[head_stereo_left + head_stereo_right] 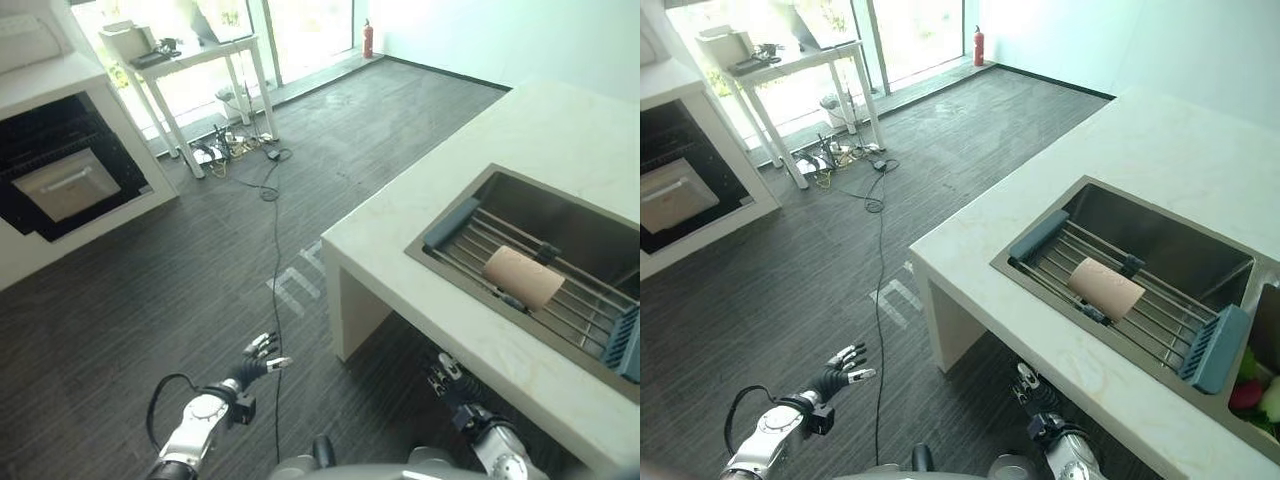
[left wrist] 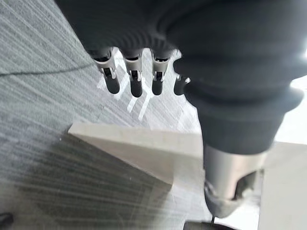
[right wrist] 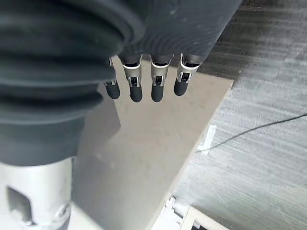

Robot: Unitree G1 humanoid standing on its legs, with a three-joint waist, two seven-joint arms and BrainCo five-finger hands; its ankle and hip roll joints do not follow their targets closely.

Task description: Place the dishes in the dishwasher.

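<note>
Standing at the corner of a pale stone counter (image 1: 1160,160), wide dark striped floor (image 1: 150,290) lying open toward a white-legged table (image 1: 195,60). Resting on a wire rack (image 1: 1140,300) across the sunken steel sink (image 1: 1160,235): a tan cylindrical cup (image 1: 1106,288) on its side. Hanging low over floor, left hand (image 1: 843,368) with fingers relaxed, gripping nothing. Hovering below the counter edge, right hand (image 1: 1028,385), fingers straight, likewise gripping nothing.

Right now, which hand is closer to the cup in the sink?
The right hand: it hangs empty, fingers relaxed, below the counter edge by the sink that holds the tan cup. The left hand is out over open floor.
</note>
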